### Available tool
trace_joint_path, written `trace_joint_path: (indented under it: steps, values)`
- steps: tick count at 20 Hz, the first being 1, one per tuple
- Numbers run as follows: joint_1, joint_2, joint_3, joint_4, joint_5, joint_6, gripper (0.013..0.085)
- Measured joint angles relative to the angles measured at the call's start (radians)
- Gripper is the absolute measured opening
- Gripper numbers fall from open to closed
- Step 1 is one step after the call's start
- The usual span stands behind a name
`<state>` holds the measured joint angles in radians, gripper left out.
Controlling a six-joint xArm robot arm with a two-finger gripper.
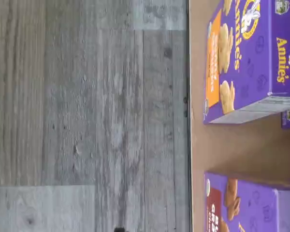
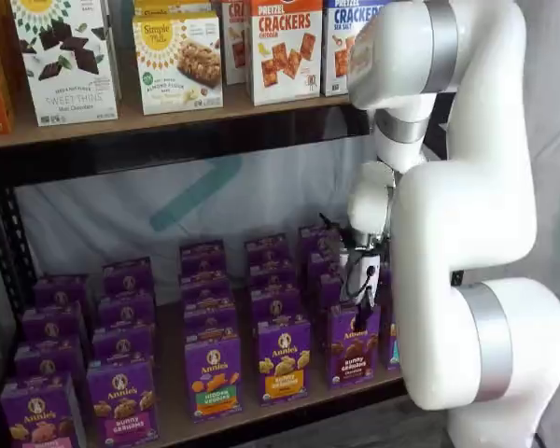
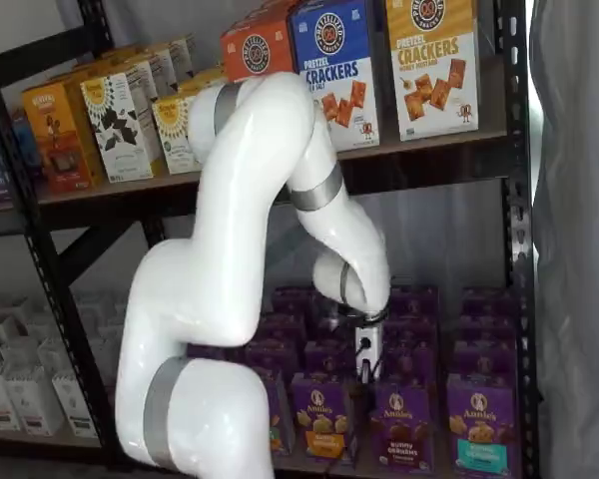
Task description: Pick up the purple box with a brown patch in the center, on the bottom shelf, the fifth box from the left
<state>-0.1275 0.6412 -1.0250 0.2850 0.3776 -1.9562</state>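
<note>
The purple box (image 2: 353, 347) with brown bunny cookies and a reddish strip stands in the front row of the bottom shelf (image 2: 168, 422), and shows in both shelf views (image 3: 399, 424). In the wrist view only part of it shows (image 1: 251, 205), on the brown board (image 1: 217, 145). My gripper (image 2: 360, 310) reaches down beside the box, empty. In a shelf view the gripper (image 3: 364, 371) sits in the gap between this box and the orange-strip carton (image 3: 324, 417). Its black fingers stand open.
A purple carton with yellow-orange crackers (image 1: 246, 53) stands beside the target, and a green-strip carton (image 3: 476, 427) on its other side. More purple cartons fill the rows behind. The upper shelf (image 2: 168, 117) holds cracker boxes. Grey plank floor (image 1: 87, 121) lies before the shelf edge.
</note>
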Motion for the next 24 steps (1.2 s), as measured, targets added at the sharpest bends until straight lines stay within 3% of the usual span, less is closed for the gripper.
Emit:
trace_joint_path:
  steps: [10, 12, 18, 24]
  values:
    - [0.005, 0.06, -0.051, 0.171, -0.017, -0.154, 0.085]
    - [0.004, 0.073, -0.064, 0.183, -0.021, -0.166, 0.085]
    - [-0.004, 0.115, -0.124, 0.173, -0.011, -0.161, 0.085]
    - [-0.014, 0.177, -0.208, 0.082, -0.001, -0.085, 0.085]
